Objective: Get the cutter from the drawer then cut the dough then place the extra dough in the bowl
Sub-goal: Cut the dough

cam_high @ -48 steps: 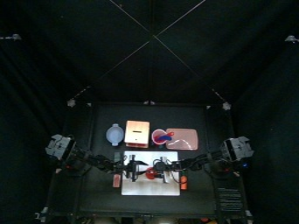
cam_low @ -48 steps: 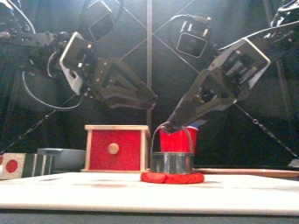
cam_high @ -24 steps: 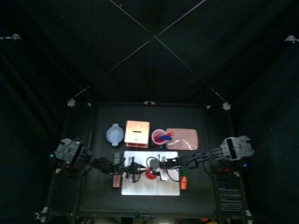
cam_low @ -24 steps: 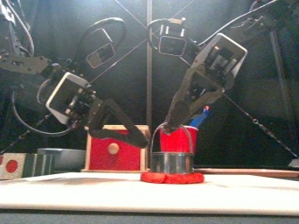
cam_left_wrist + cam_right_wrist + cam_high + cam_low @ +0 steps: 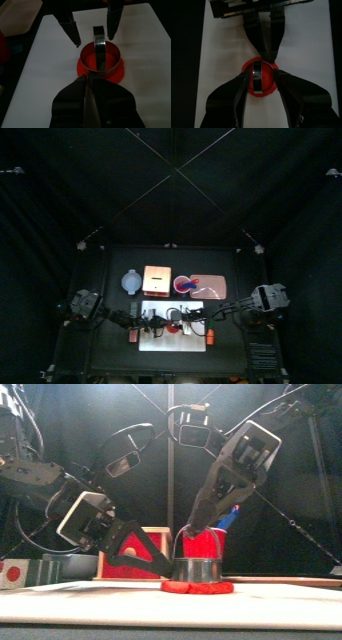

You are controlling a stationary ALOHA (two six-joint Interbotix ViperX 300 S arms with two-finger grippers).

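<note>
1. Since the earlier frames the left arm has swung down from high on the left, so the left gripper (image 5: 166, 564) now sits low with its tips just beside the cutter's wall. The right gripper (image 5: 201, 527) has stayed above the cutter.
2. The round metal cutter with an arched handle (image 5: 100, 59) stands upright on the flat red disc of dough (image 5: 100, 79). Both are near the middle of the white cutting board (image 5: 47, 50) on the black worktop (image 5: 114, 356).
3. The left gripper's jaws are pressed together and empty. The right gripper's jaws are spread, one on each side of the handle and not touching it.
4. By the look of it, the cutter is already out of the pale wooden box with the red drawer front (image 5: 156, 278) and is set on the dough. The extra dough has not yet gone to the blue-grey bowl (image 5: 130, 280) at the back left.
5. The cutter looks stiff, light and smooth, and is best taken at the top of the handle. The dough is probably soft and may stick or tear. It seems safest to pinch its outer edge and peel it away slowly while the cutter holds the middle down.
</note>
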